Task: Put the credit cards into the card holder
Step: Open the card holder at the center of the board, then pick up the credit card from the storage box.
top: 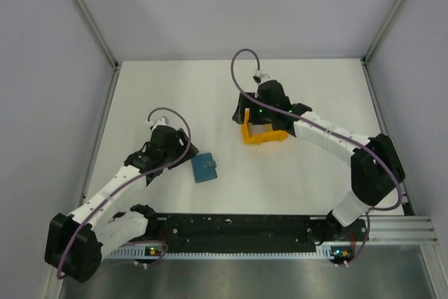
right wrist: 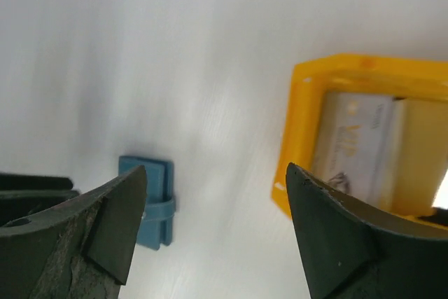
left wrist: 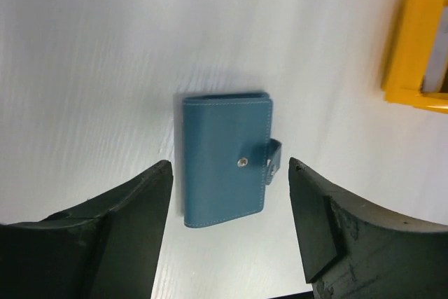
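The teal-blue card holder [top: 205, 167] lies flat and closed on the white table, its snap strap on one side. In the left wrist view the holder [left wrist: 225, 159] lies just beyond my open left gripper [left wrist: 227, 173], between the two fingers' line and apart from them. My right gripper [right wrist: 213, 180] is open and empty above the table, beside the orange tray [right wrist: 302, 131]. A pale card [right wrist: 357, 138] lies inside that tray. The holder also shows in the right wrist view [right wrist: 150, 201]. In the top view my left gripper [top: 183, 146] is left of the holder and my right gripper [top: 253, 118] hangs over the tray.
The orange tray [top: 263, 135] stands right of centre on the table, partly under the right arm. Its corner shows in the left wrist view [left wrist: 420, 47]. Grey walls enclose the table on three sides. A black rail [top: 238, 229] runs along the near edge.
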